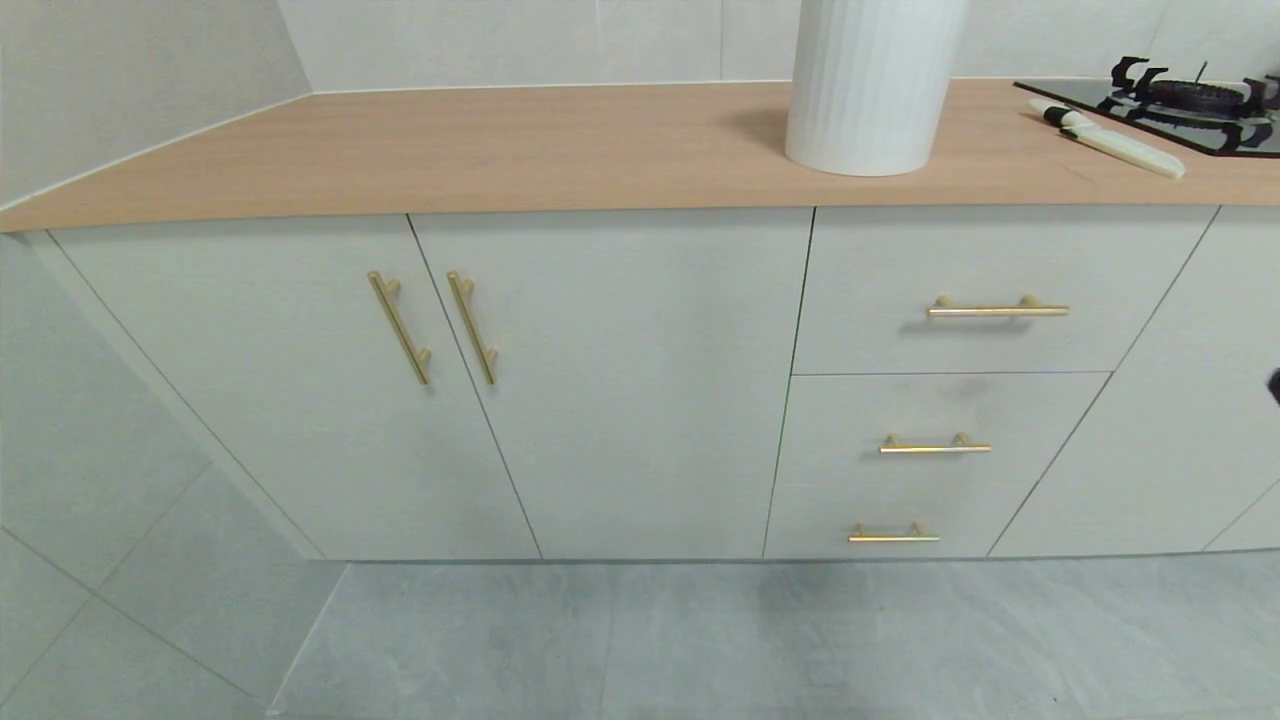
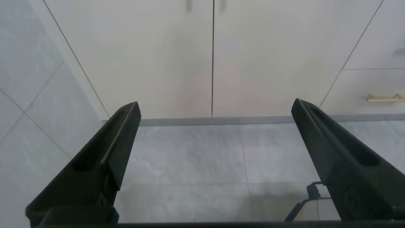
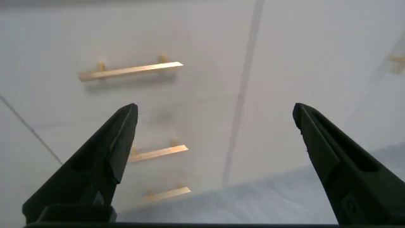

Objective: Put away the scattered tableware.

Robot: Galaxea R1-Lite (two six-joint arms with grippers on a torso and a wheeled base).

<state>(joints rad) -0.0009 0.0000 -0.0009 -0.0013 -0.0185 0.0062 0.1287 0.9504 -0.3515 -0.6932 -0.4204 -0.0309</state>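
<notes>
My left jaws and right jaws gape wide, holding nothing. A cream-coloured knife (image 1: 1112, 142) lies on the wooden bench (image 1: 450, 150), near a tall white ribbed cylinder (image 1: 872, 90).

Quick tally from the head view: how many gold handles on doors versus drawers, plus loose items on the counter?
Door handles: 2
Drawer handles: 3
White ribbed container: 1
Knife: 1
Total: 7
</notes>
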